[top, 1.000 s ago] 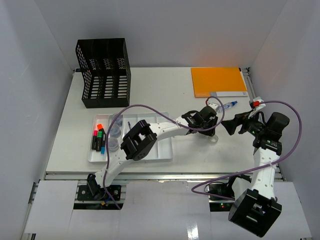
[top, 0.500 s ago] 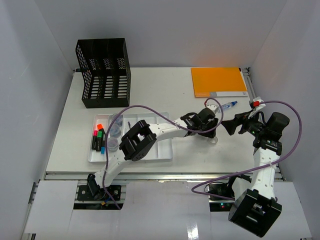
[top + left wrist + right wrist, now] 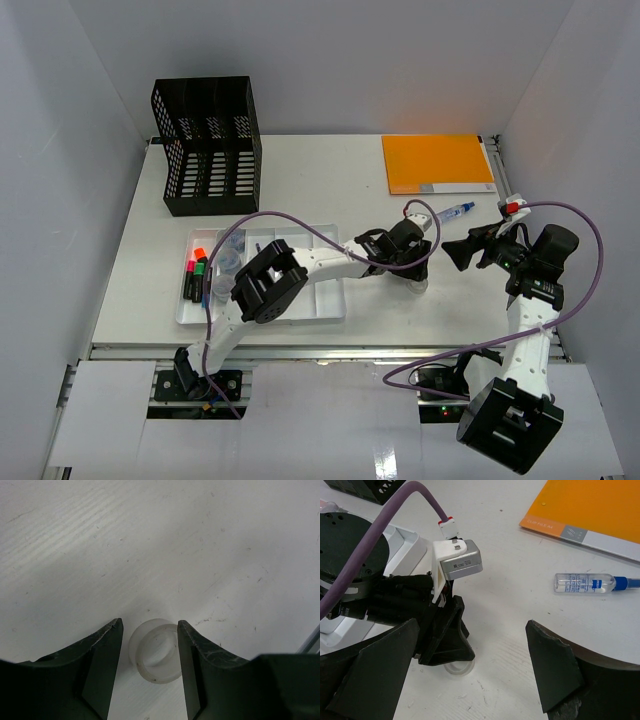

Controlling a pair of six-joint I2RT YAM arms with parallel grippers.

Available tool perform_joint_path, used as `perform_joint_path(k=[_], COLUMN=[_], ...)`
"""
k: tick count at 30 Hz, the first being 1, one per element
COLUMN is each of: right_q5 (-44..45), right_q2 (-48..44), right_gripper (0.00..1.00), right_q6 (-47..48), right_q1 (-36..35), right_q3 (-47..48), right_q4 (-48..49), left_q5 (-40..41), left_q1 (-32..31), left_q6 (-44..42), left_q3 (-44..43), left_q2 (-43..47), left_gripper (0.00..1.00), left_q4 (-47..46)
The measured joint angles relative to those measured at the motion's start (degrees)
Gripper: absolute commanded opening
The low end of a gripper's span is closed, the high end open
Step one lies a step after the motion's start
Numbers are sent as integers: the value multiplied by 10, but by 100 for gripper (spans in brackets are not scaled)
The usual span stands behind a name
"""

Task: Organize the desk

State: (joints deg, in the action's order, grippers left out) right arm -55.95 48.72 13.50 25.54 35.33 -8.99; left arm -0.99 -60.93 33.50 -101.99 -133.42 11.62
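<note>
A small clear tape roll [image 3: 155,655] lies flat on the white desk [image 3: 330,180], right of centre. My left gripper [image 3: 149,625] is low over it with a finger on each side. The right finger touches the roll and a thin gap shows at the left finger. The roll peeks out under those fingers in the right wrist view [image 3: 457,669] and in the top view [image 3: 418,284]. My right gripper [image 3: 455,250] is open and empty, hovering just right of the left gripper and facing it.
A white compartmented tray [image 3: 330,300] holds markers [image 3: 197,275] and clear rolls [image 3: 230,262] at the front left. A black mesh file rack [image 3: 205,145] stands back left. An orange folder [image 3: 437,162] lies back right, with a small blue-capped bottle [image 3: 452,211] in front of it.
My left gripper has shifted slightly left and toward the front edge, and the tape roll has moved with it. The right arm has not moved.
</note>
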Motion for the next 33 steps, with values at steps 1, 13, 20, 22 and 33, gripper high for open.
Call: perform_joint_path(k=[1,13,20,22,33], right_q5=[0,-4,-8,-8,-8], right_q2=[0,1,1,1,2], right_gripper=[94,94,94,94,94], right_q6=[0,0,1,1,2], right_q1=[0,0,0,0,0], right_q3=[0,0,-1,-3,-4], right_q4=[0,0,0,0,0], left_q5=[-2,-20,-26,-26,-26], left_q1=[0,2,9,10,12], left_q6=[0,0,0,-1,-16], left_q3=[5,45,66,70,66], left_q2=[2,29,45,47,46], left_gripper=[59,63,60,59,43], left_q4=[-2,-14,-18,-17,13])
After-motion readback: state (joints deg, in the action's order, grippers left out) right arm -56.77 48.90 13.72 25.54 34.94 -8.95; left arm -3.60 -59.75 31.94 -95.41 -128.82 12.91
